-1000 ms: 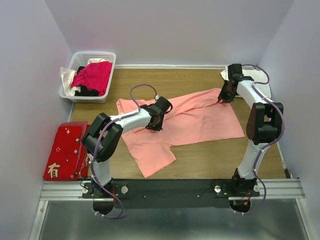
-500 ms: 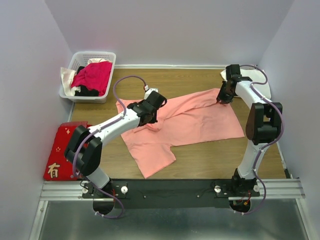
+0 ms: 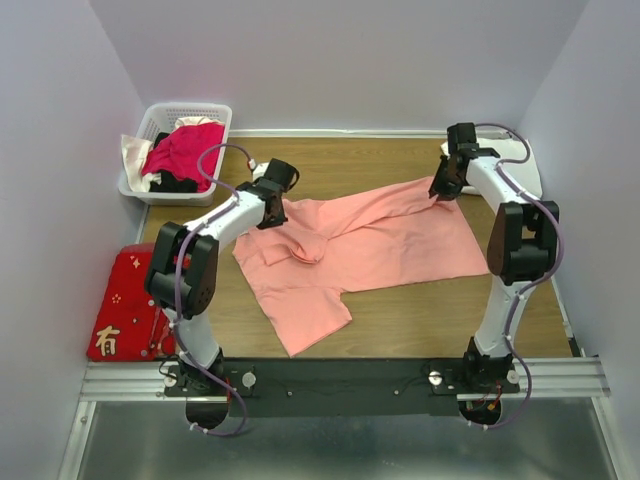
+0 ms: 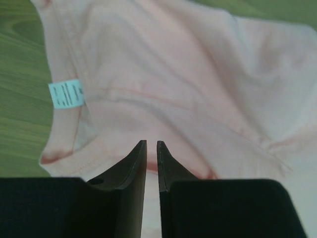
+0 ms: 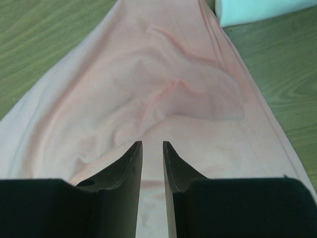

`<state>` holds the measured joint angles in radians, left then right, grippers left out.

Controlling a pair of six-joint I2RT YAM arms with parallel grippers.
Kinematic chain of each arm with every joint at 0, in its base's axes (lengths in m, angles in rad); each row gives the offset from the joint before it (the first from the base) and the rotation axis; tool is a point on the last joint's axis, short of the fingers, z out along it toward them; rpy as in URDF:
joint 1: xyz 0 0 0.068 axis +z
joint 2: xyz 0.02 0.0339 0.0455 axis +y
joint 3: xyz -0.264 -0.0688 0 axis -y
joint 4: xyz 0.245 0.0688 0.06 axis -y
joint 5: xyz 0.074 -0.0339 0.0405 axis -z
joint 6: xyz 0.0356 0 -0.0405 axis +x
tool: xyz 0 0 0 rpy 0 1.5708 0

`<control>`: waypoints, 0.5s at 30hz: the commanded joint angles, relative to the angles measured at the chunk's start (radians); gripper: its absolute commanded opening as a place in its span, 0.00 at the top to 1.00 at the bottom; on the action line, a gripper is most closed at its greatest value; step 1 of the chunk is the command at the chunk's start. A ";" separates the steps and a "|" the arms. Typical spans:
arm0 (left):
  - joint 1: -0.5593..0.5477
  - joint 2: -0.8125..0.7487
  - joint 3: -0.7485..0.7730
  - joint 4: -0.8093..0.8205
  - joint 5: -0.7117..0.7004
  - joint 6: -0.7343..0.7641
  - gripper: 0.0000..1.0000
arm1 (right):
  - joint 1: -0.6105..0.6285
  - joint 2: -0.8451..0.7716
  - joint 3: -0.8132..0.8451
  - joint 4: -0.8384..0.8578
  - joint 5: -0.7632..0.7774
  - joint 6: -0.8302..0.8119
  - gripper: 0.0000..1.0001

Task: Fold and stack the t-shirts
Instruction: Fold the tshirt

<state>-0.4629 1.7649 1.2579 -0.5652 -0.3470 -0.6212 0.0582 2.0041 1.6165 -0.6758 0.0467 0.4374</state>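
At the near edge, off the tabletop (image 3: 430, 315) at 8 o'clock, lies a flat red cloth (image 3: 125, 300) with gold characters. The salmon-pink t-shirt (image 3: 385, 245) sprawls across the middle of the tabletop. Its near part reaches toward 6 o'clock, and the cloth is rumpled and creased on its 9 o'clock side.

The left tool (image 4: 151, 144) is at the shirt's 10 o'clock corner by the neckline. Its fingers are drawn close together with nothing held between them, and a pale label (image 4: 66, 93) shows inside the collar just ahead. The right tool (image 5: 152, 144) is at the shirt's 1 o'clock corner, slightly open over the fabric, which runs away from it in taut ridges.

Beyond that, at 2 o'clock, lies the white t-shirt (image 5: 262, 9). In the far corner at 10 o'clock stands a white basket (image 3: 160, 115) holding a magenta garment (image 3: 190, 150).
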 commanded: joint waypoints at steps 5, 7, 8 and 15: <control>0.096 0.194 0.179 -0.025 0.038 0.012 0.78 | 0.008 0.143 0.147 0.005 -0.027 -0.009 0.67; 0.112 0.241 0.208 -0.035 0.049 0.014 0.78 | 0.008 0.189 0.175 0.005 -0.036 -0.008 0.67; 0.119 0.254 0.219 -0.039 0.062 0.012 0.78 | 0.008 0.203 0.183 0.005 -0.041 -0.006 0.67; 0.202 0.333 0.320 -0.076 0.112 -0.015 0.77 | 0.008 0.308 0.241 0.004 -0.041 0.009 0.67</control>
<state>-0.3275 2.0552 1.5024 -0.5983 -0.2760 -0.6159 0.0597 2.2501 1.8030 -0.6662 0.0273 0.4374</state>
